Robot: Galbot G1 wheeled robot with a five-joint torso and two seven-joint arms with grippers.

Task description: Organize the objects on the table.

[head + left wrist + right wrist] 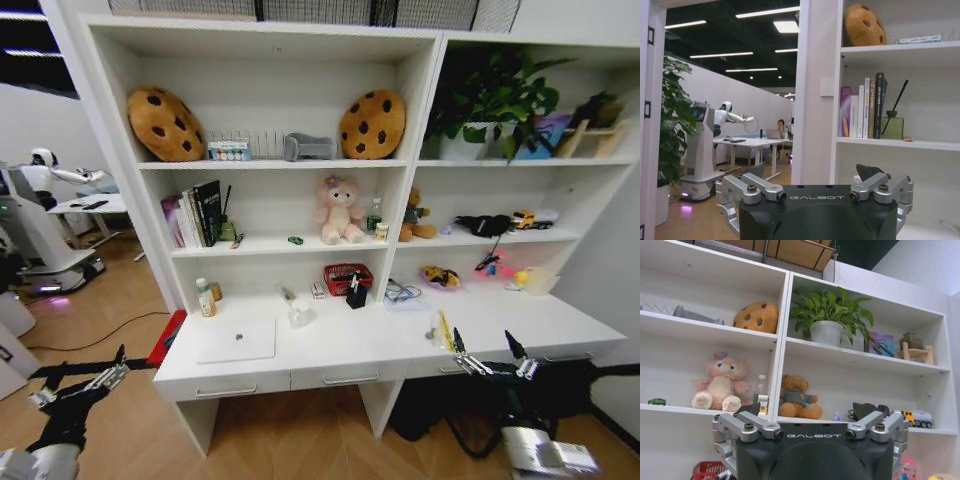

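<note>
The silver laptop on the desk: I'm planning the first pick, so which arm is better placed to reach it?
Likely the left. The silver laptop lies on the desk's left part, and the left end effector hangs off that end. The right end effector, open, sits by the desk's right front edge, farther away.

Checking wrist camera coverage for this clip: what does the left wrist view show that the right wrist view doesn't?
Left wrist view alone: a row of books, a reed diffuser bottle, and another robot at a desk in the room behind. Right wrist view alone: a pink plush, a teddy bear, a tiny green toy car. Both: white shelving and a cookie-shaped cushion.
</note>
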